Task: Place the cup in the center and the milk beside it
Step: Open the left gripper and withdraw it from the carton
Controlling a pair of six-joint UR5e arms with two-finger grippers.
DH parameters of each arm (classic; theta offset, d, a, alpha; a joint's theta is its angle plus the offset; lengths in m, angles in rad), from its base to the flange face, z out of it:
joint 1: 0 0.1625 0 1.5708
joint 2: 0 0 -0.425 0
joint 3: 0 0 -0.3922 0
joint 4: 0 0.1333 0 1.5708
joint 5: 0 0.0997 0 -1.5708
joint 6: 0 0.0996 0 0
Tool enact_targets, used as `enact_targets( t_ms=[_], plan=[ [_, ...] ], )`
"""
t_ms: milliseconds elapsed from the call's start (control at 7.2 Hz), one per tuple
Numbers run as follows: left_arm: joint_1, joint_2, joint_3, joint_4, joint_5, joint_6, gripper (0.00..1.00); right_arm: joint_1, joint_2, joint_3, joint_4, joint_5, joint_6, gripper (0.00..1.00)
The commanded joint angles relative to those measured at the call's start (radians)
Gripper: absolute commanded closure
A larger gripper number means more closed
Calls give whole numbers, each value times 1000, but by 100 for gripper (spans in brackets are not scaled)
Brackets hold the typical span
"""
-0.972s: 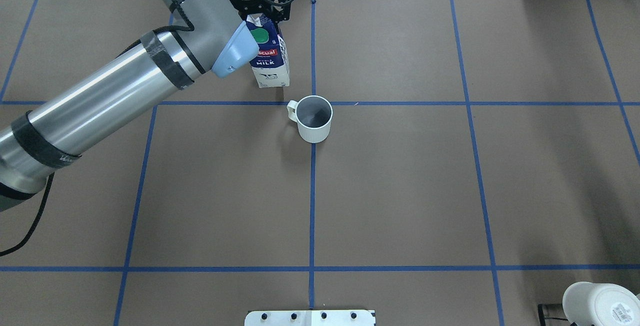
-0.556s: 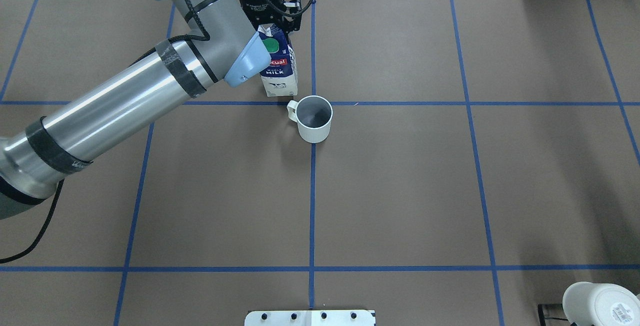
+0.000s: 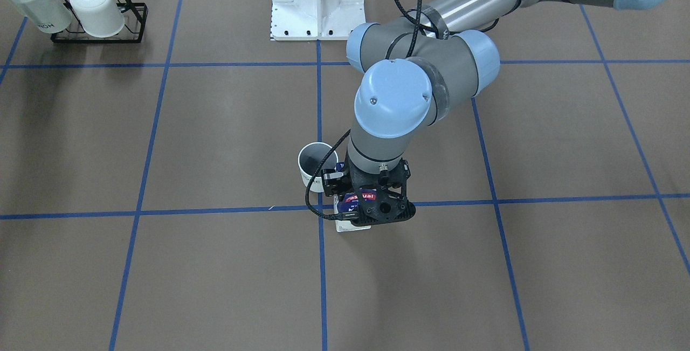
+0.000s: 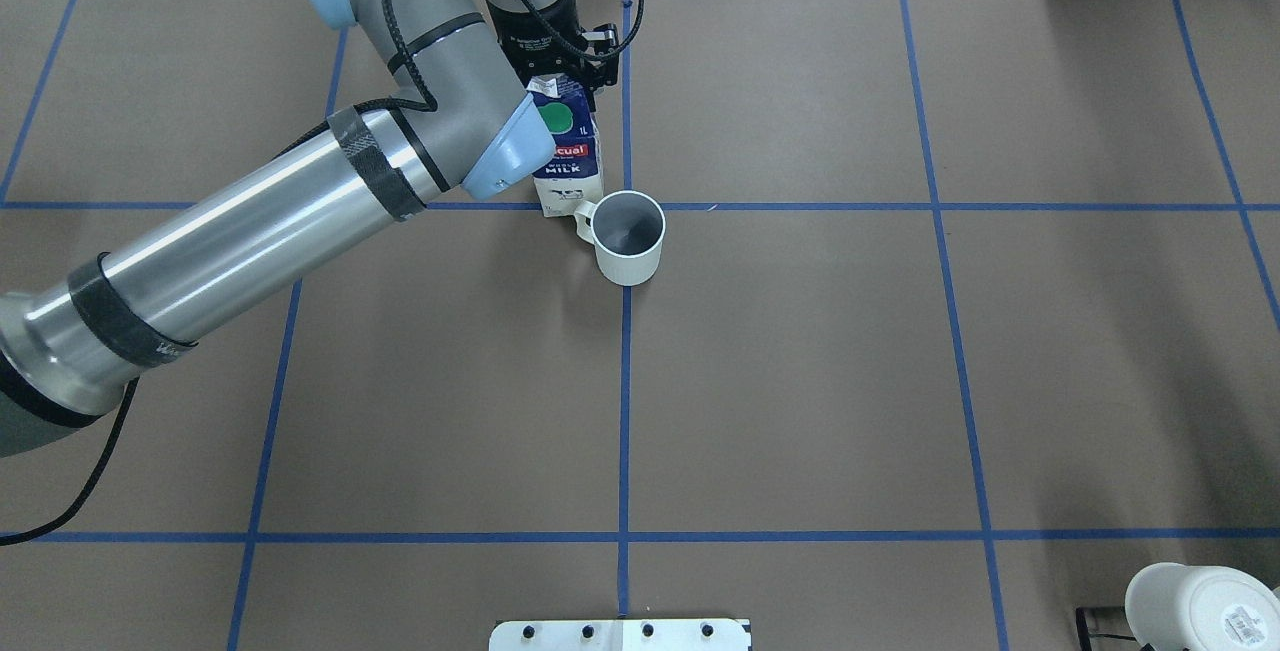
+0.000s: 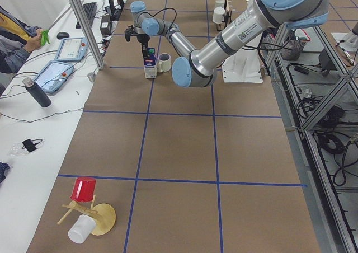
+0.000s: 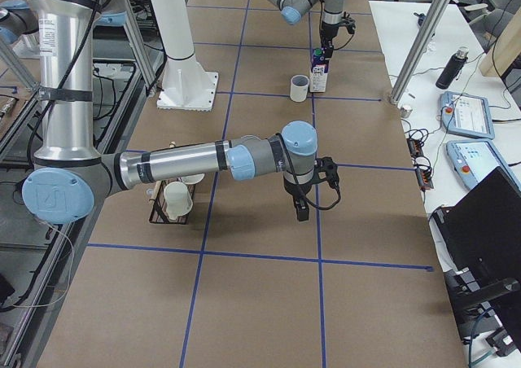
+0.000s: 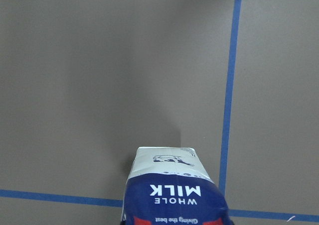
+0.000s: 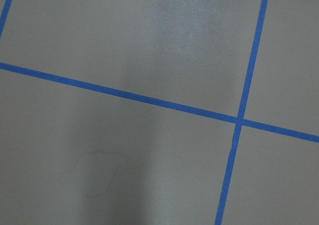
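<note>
The cup (image 4: 628, 236), a white mug with a dark grey inside, stands upright just below the center crossing of the blue tape lines (image 4: 626, 206), handle to the view's left. It also shows in the front view (image 3: 315, 165). The milk (image 4: 568, 156), a navy and white carton with a green cap, is upright right beside the cup's handle, with its base at the tape line. My left gripper (image 4: 560, 66) is opening at the carton's top, and hides most of the carton (image 3: 351, 215) in the front view. The left wrist view shows the carton (image 7: 172, 195) from above. My right gripper (image 6: 301, 213) hangs over bare table; I cannot tell its state.
A black rack (image 3: 135, 22) with two other white mugs (image 3: 97, 8) stands at the robot's right rear. One white mug (image 4: 1200, 611) shows at the overhead view's bottom right. The white base plate (image 4: 620, 634) is at the near edge. A wooden stand with a red cup (image 5: 84, 188) sits far left.
My left arm has carried the milk right and toward the cup, from well behind the tape line to right beside the cup's handle. The cup has not moved.
</note>
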Motion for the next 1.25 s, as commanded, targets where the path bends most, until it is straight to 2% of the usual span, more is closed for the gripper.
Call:
enact_targets(
  t_ms=[0,278,417,694,833,1111],
  plan=[
    [1,14,-26,1,2,5,2,-2,2,-3,0,-2,1,0],
    [-8,16,-70,13,3,5,2,-2,11,-8,0,-2,1,0],
    [-32,70,-169,16,2,5,2,-2,13,-11,0,-2,0,0],
    [-98,321,-486,32,-3,27,2,-2,14,-14,0,-9,-2,0],
    [-126,446,-609,33,-3,97,2,-2,20,-16,0,-11,-2,0],
    [-187,676,-765,33,-7,271,2,-2,21,-22,0,-11,-3,0]
  ],
)
